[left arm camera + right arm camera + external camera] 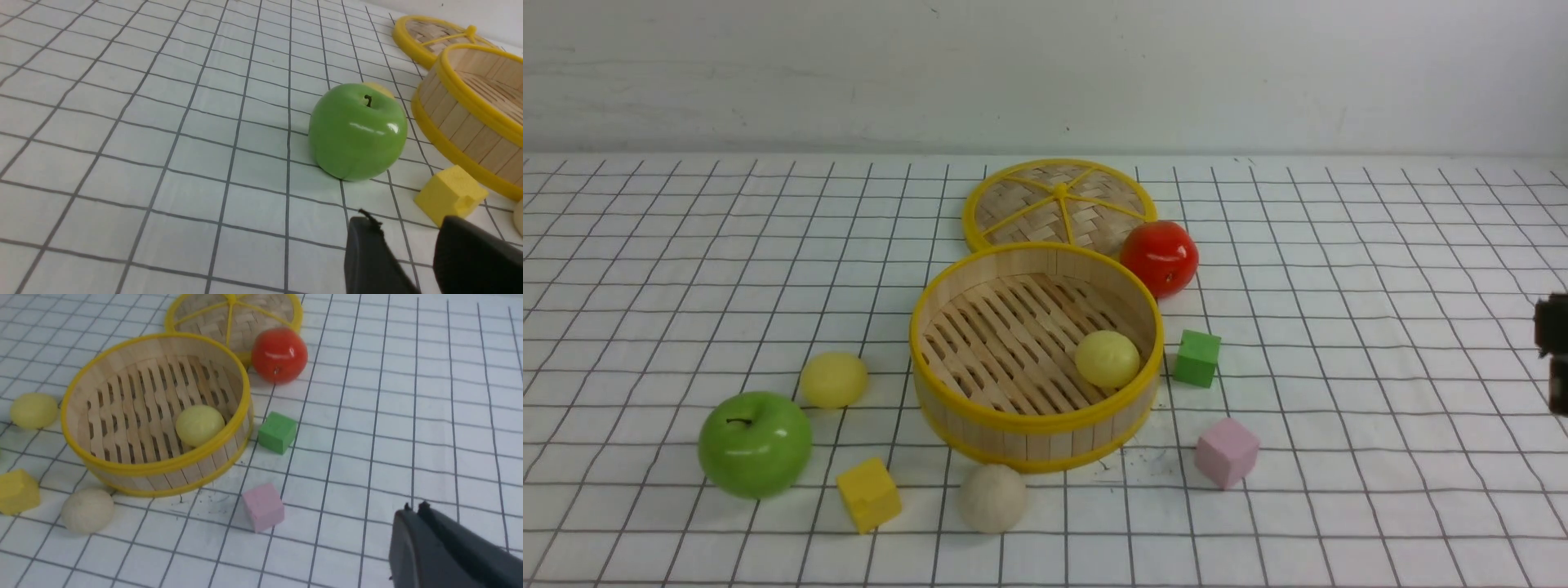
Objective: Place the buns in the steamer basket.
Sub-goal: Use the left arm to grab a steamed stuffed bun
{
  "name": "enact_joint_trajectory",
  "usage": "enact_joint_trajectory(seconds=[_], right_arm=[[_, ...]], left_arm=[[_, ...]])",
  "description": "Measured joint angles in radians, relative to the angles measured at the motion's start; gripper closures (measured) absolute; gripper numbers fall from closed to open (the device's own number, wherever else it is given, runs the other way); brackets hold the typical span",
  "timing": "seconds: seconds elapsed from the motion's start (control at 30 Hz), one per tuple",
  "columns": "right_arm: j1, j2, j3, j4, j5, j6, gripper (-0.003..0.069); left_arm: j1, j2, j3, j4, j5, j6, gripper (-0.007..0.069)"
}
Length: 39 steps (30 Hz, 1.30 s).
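Observation:
The steamer basket (1029, 425) stands mid-table with one pale yellow bun (1107, 359) on its slatted floor. A second pale yellow bun (833, 380) lies on the table left of it. The cream-beige bun (992, 498) lies at its front. My left gripper (406, 222) is open and empty, low over the cloth near the yellow cube (449, 194) and the green apple (357, 130). My right gripper (414, 508) is shut and empty, well right of the basket (163, 477); a dark part of it shows at the front view's right edge (1553, 351).
The woven lid (1058, 204) lies behind the basket, with a red apple (1159, 257) beside it. A green apple (756, 445) and yellow cube (869, 494) sit front left. A green cube (1197, 358) and pink cube (1227, 452) sit right of the basket.

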Motion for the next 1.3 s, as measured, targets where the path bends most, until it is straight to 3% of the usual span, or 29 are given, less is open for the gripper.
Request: enact_joint_trajectory(seconds=[0.33, 0.5, 0.53, 0.67, 0.97, 1.17, 1.3], right_arm=[[-0.013, -0.023, 0.102, 0.003, -0.008, 0.003, 0.0669], [-0.239, -0.146, 0.155, 0.061, -0.083, 0.002, 0.0669], [-0.318, -0.192, 0.193, 0.093, -0.123, -0.008, 0.0669], [-0.465, -0.330, 0.360, 0.138, -0.250, -0.056, 0.0666], [-0.653, -0.759, 0.790, 0.155, -0.370, -0.059, 0.0660], [-0.746, -0.812, 0.827, 0.242, -0.293, -0.062, 0.0657], [-0.725, -0.812, 0.827, 0.281, -0.295, -0.184, 0.0655]], left_arm=[[0.000, 0.000, 0.000, 0.000, 0.000, 0.000, 0.0386], [-0.001, 0.000, 0.000, 0.000, 0.001, 0.000, 0.0386], [-0.001, 0.000, 0.000, 0.000, 0.001, 0.000, 0.0386], [-0.001, 0.000, 0.000, 0.000, 0.002, 0.000, 0.0386], [-0.001, 0.000, 0.000, 0.000, 0.004, 0.000, 0.0386], [-0.001, 0.000, 0.000, 0.001, 0.006, 0.000, 0.0386], [-0.001, 0.000, 0.000, 0.001, 0.008, 0.000, 0.0386]])
